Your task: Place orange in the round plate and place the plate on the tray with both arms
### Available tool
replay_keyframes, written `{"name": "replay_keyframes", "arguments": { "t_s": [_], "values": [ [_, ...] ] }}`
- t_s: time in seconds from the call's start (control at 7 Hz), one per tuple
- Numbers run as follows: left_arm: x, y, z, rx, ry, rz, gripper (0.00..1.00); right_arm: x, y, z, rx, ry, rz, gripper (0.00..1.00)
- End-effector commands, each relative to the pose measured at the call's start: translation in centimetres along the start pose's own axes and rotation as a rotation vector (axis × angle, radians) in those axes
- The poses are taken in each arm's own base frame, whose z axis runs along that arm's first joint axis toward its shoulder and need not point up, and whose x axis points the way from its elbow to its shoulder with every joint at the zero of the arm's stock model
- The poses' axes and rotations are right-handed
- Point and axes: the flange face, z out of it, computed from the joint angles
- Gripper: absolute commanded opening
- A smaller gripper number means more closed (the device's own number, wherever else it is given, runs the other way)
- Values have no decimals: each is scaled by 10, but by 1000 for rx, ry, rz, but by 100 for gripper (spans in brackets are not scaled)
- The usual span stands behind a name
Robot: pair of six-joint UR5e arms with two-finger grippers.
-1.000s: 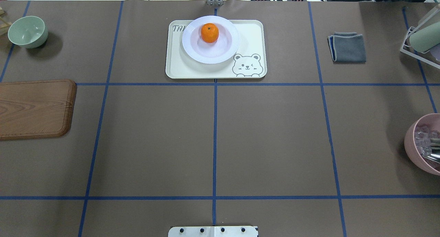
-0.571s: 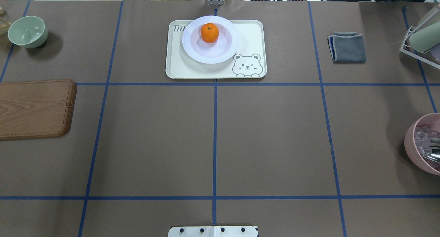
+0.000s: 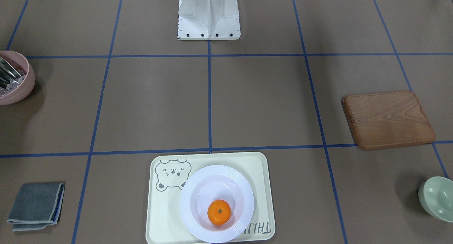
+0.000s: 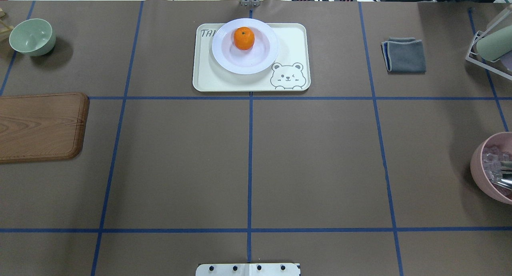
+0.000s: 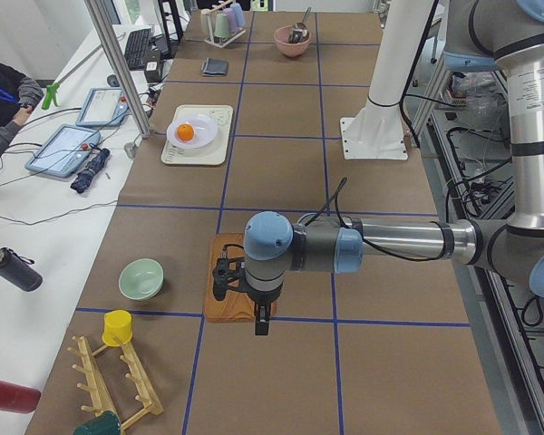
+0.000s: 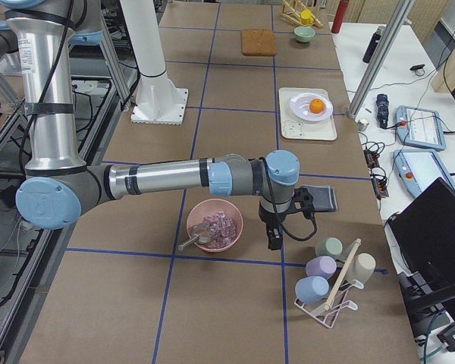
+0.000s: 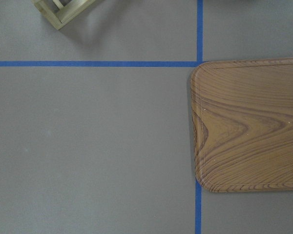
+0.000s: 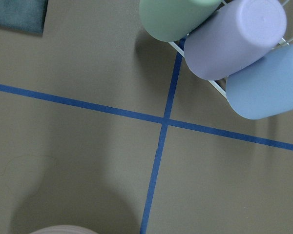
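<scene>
The orange lies in the sunken centre of the white round plate. The plate rests on the cream tray with the bear drawing, at the table's far middle. The front-facing view shows the same: orange, plate, tray. Neither gripper is near them. The left gripper hangs over the near edge of the wooden board, seen only from the side. Also seen only from the side, the right gripper hangs beside the pink bowl. I cannot tell whether either is open or shut.
A wooden board and a green bowl sit at the left. At the right are a folded grey cloth, a pink bowl and a rack of cups. A person's sleeve shows at the side table.
</scene>
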Motion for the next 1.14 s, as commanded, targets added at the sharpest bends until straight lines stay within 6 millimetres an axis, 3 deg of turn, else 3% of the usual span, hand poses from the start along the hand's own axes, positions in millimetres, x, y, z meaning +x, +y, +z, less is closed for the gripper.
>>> {"name": "replay_keyframes", "arguments": {
  "t_s": [0.0, 1.0],
  "values": [
    [0, 1, 1, -3, 0, -1, 98, 0, 1, 1, -1, 0, 1, 100],
    [0, 1, 1, -2, 3, 0, 98, 3, 6, 5, -10, -1, 5, 100]
  ]
}}
